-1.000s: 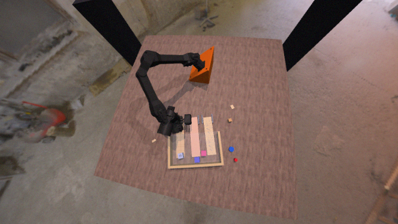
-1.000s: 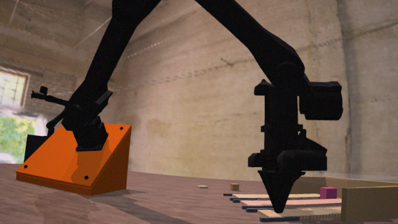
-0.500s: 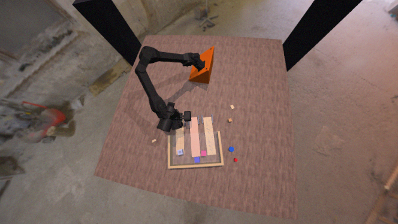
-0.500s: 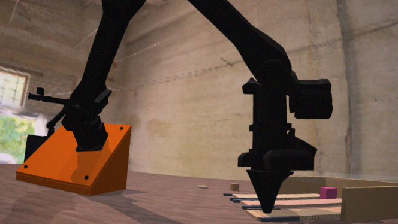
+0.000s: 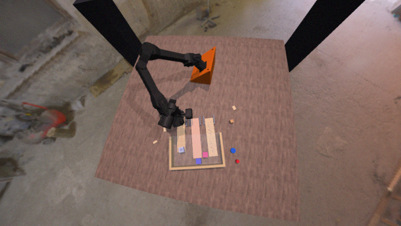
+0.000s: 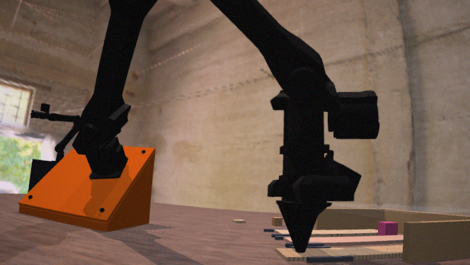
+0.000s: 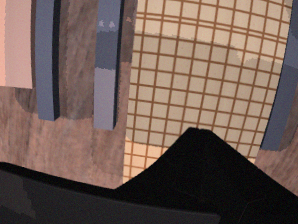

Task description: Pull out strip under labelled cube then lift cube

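1. the tool [image 6: 301, 248] is closed with nothing between its fingers, its tip pressed on the near end of the checked strip [image 7: 200, 63].
2. the labelled cube [image 5: 181, 150] sits at that strip's far end (inside the walled tray [image 5: 196, 167]).
3. two other strips [image 5: 195, 137] lie beside it on the worktop [image 5: 256, 90].

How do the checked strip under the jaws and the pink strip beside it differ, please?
The checked strip is tan with a grid pattern; the pink strip is plain. The checked strip carries the labelled cube and has the shut gripper pressing its near end; the pink strip is untouched. Both run lengthwise into the tray.
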